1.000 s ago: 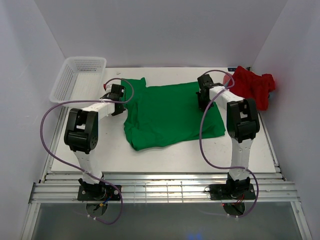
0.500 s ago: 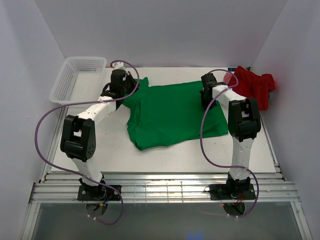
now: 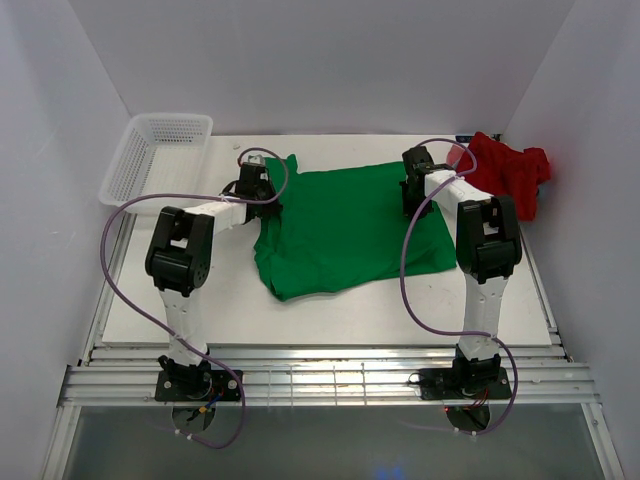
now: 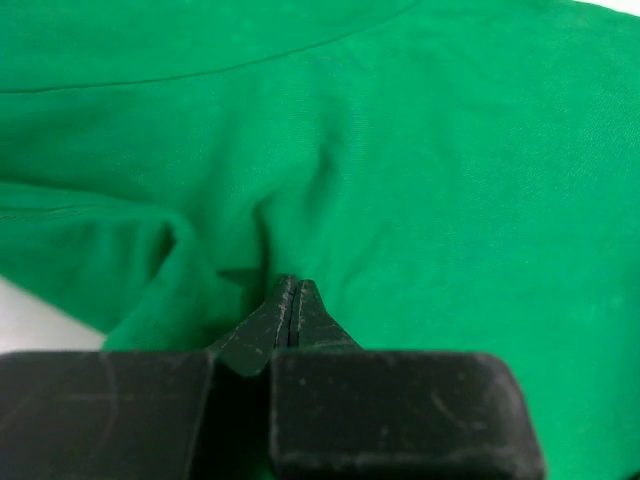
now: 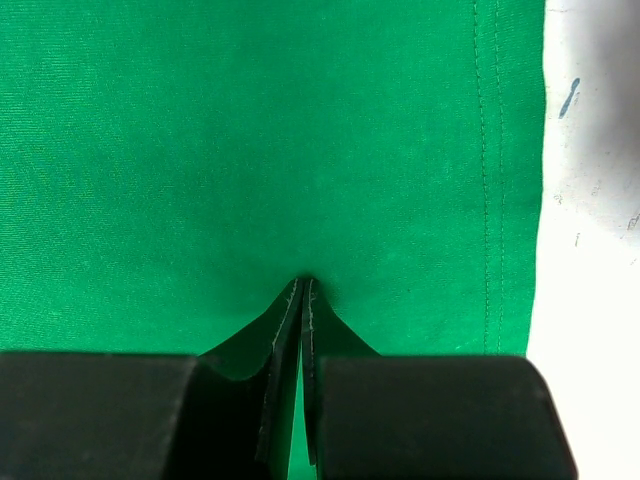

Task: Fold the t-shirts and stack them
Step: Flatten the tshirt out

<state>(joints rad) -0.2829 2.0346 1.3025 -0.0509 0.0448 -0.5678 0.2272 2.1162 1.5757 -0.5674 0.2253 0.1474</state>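
A bright green t-shirt lies spread on the white table; it fills the left wrist view and the right wrist view. My left gripper sits at the shirt's left sleeve. Its jaws are shut, with the cloth puckered at the tips. My right gripper is on the shirt's right side near the hem. Its jaws are shut with the tips in the cloth. A red t-shirt lies crumpled at the back right. No blue-grey shirt shows.
A white mesh basket stands at the back left corner. White walls close in the left, back and right sides. The metal rail with both arm bases runs along the near edge.
My left gripper went from beside the shirt's left edge up to the back, then came down onto the left sleeve. The sleeve shifted slightly. The right gripper stayed put.
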